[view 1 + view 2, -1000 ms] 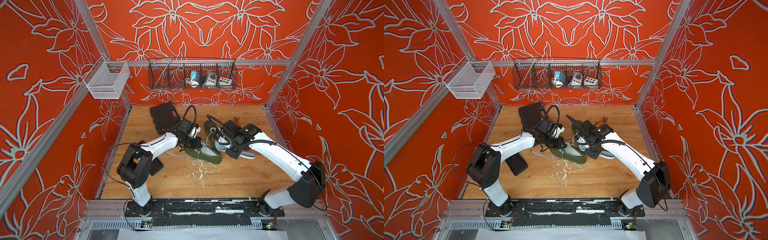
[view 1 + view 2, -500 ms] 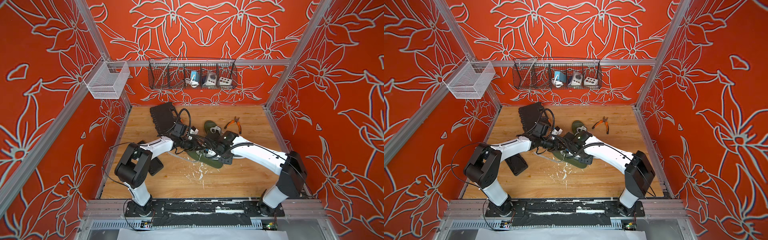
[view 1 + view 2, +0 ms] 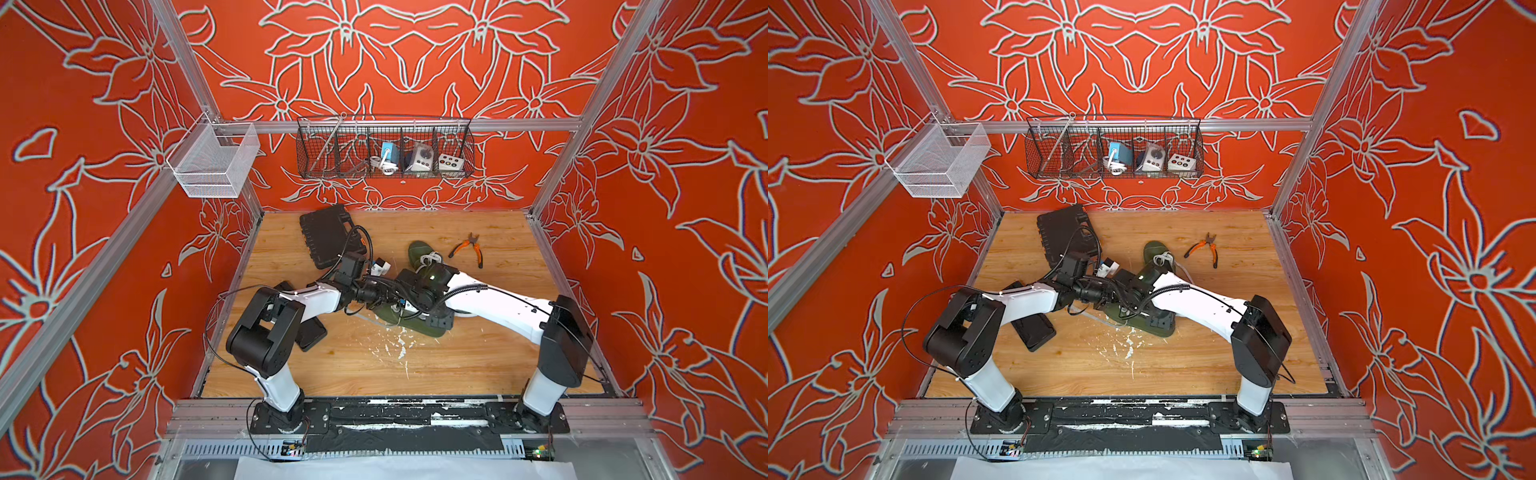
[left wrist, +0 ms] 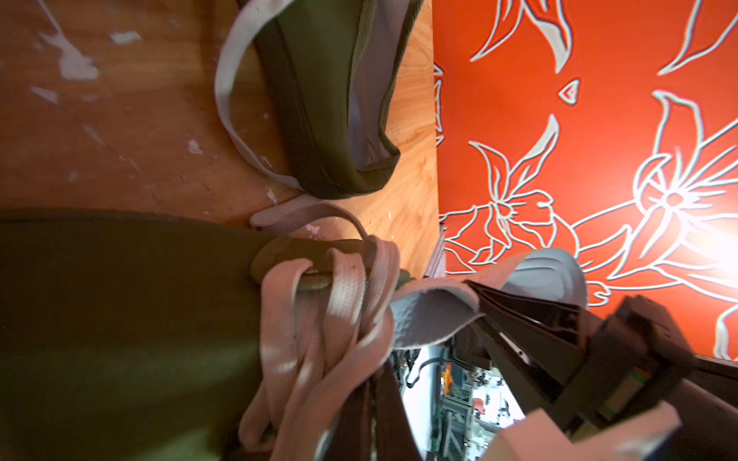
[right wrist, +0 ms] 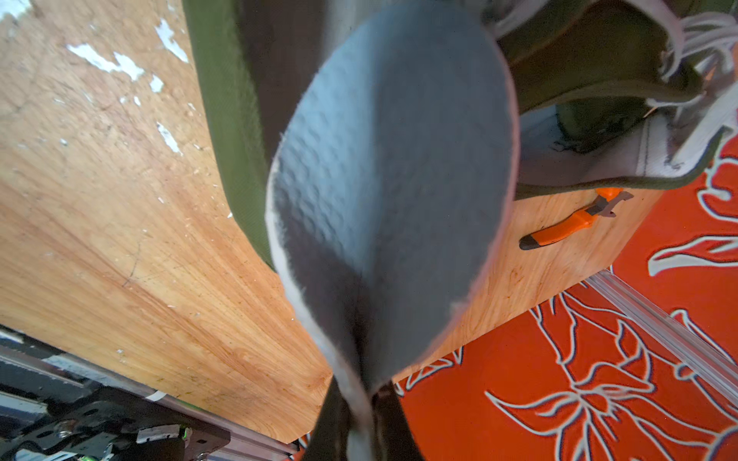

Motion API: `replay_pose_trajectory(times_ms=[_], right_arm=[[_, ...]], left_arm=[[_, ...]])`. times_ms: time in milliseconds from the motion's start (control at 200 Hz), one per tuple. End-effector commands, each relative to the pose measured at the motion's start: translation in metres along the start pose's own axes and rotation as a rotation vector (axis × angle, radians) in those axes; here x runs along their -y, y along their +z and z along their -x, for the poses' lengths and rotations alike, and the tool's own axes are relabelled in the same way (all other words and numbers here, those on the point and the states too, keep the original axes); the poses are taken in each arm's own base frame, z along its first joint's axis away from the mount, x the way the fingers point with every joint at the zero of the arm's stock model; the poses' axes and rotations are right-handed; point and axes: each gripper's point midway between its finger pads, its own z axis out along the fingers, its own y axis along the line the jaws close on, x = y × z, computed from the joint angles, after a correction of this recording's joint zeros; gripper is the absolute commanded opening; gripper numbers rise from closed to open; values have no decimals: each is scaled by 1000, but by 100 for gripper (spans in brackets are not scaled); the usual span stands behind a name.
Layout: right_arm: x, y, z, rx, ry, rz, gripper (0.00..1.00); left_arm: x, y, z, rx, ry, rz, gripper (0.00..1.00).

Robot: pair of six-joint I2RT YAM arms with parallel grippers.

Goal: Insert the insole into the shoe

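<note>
- Shoes: 2, both green w/ pale laces. Near shoe (image 3: 417, 328) lies mid-tabletop (image 3: 457, 365) under both wrists. Far shoe (image 3: 417, 251) sits further back, near the pliers (image 3: 467, 249).
- Insole (image 5: 391, 179): 1, grey, dimpled. Right pincer (image 5: 361, 399) is clamped on its middle. One end is up by near shoe's mouth, next to the laces (image 4: 319, 319); can't tell if any of it is inside.
- Left pincer (image 4: 371, 399): fully closed, bunch of laces pinched btwn its fingers.
- Arms: 2, wrists meeting over near shoe.
- Pliers: 1 pair, orange handles, flat on tabletop, apart from both arms.
- Black case (image 3: 332, 237): 1, back-left of tabletop.
- Black flat slab (image 3: 311, 332): 1 clearly seen, partly under left arm.
- Containers: 2.
  - Black wire basket (image 3: 374, 176) on back wall, divided into compartments. 4 items I can make out: thin rod (image 3: 332, 141), blue item (image 3: 387, 150) w/ white cable, white box w/ dial (image 3: 422, 160), white box w/ dark buttons (image 3: 451, 161).
  - White mesh basket (image 3: 208, 170) on left rail.
- White flecks on tabletop in front of near shoe.
</note>
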Motion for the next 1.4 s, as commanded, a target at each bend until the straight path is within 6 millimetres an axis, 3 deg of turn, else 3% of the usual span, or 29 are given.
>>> replay_pose_trajectory(times_ms=[0,225,686,1396], right_arm=[[-5,0,9,22,7,30,0],[-7,3,13,28,-15,37,0],[-12,2,44,135,57,107,0],[-20,15,62,219,187,277,0]], left_arm=[[37,-10,7,13,80,-121,0],[36,-11,8,16,65,-125,0],[26,-11,-1,23,26,-138,0],[17,-11,-12,30,-17,-159,0]])
